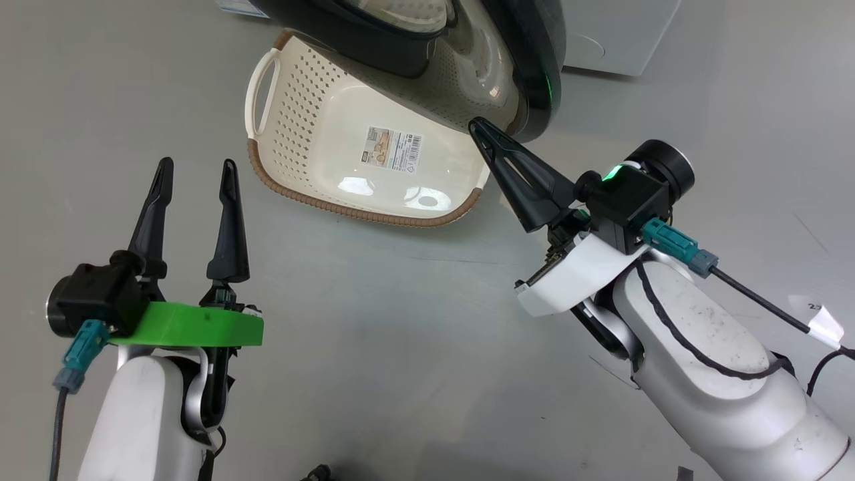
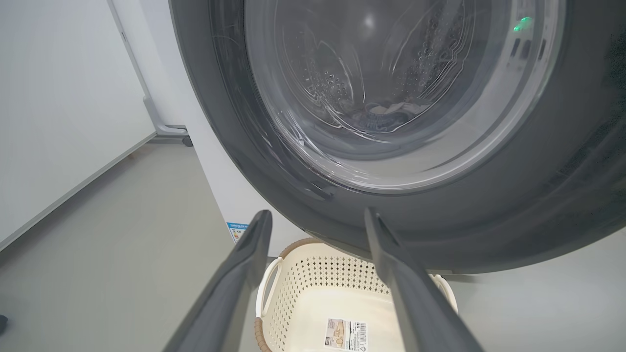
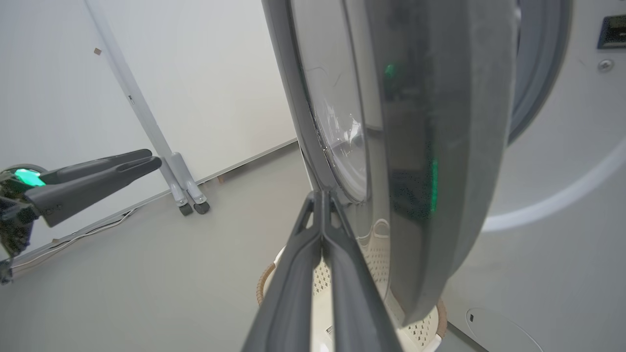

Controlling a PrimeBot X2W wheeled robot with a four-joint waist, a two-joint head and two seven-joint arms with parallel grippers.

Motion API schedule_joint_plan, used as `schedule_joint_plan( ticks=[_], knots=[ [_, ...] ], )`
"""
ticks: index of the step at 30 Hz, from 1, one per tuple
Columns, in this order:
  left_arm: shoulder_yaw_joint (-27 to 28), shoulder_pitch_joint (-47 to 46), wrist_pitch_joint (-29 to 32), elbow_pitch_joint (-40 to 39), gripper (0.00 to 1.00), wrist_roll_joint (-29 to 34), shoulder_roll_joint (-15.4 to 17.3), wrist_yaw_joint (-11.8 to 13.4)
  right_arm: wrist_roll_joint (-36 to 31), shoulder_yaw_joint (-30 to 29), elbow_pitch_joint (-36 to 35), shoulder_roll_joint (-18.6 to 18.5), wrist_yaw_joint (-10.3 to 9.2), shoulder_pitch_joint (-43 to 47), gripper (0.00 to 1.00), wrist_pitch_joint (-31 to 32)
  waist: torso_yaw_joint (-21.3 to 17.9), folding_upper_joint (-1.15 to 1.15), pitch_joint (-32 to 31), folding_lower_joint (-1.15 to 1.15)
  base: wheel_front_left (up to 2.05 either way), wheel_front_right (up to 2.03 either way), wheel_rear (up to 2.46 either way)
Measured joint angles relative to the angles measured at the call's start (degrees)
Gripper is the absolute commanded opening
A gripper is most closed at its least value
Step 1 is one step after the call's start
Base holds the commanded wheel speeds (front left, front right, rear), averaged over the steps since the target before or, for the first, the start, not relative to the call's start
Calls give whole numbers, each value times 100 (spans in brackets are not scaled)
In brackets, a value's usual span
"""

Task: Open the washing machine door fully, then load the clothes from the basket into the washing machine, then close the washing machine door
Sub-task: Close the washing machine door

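Observation:
The washing machine door (image 1: 534, 73), black with a clear glass bowl (image 2: 391, 88), stands partly open over the basket (image 1: 314, 127). The cream basket (image 2: 313, 293) sits on the floor, bare inside but for a label sticker. My right gripper (image 1: 477, 125) is shut on nothing, its tip right at the door's lower rim (image 3: 440, 205); whether it touches I cannot tell. My left gripper (image 1: 196, 167) hangs open, left of the basket and apart from it, pointing at the door (image 2: 317, 215). A pale heap (image 2: 386, 111) shows dimly behind the glass; I cannot tell whether it is the clothes.
The white washing machine (image 1: 614, 33) stands at the upper right, its grey gasket (image 3: 538, 73) showing past the door. A white panel on a wheeled foot (image 3: 188, 195) stands to the left. Grey floor spreads before the basket. A taped cable (image 1: 821, 327) trails from my right arm.

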Motion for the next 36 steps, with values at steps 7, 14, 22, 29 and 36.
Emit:
schedule_joint_plan(
  ticks=[7,14,22,29,36],
  knots=[
    [-64,-86,0,-19,100,-64,-7,0,-51,-214,126,35,0,-237,0,0,-24,0,171,0,0,0,0],
    [-148,-106,0,-19,100,-42,-13,-27,-88,-559,160,163,-8,-392,0,0,-48,0,213,0,0,0,0],
    [-325,-203,0,-89,100,-41,-13,-45,-97,-1083,137,125,-159,-727,0,-1,-41,0,314,0,0,0,0],
    [-378,-262,0,-225,100,-44,-14,-46,-225,-1251,269,23,-158,-1204,0,-1,37,0,519,0,0,0,0],
    [-383,-380,0,-339,100,-42,-15,-46,-328,-1467,480,-25,-158,-1751,0,-9,110,0,792,0,0,0,0]
  ],
)
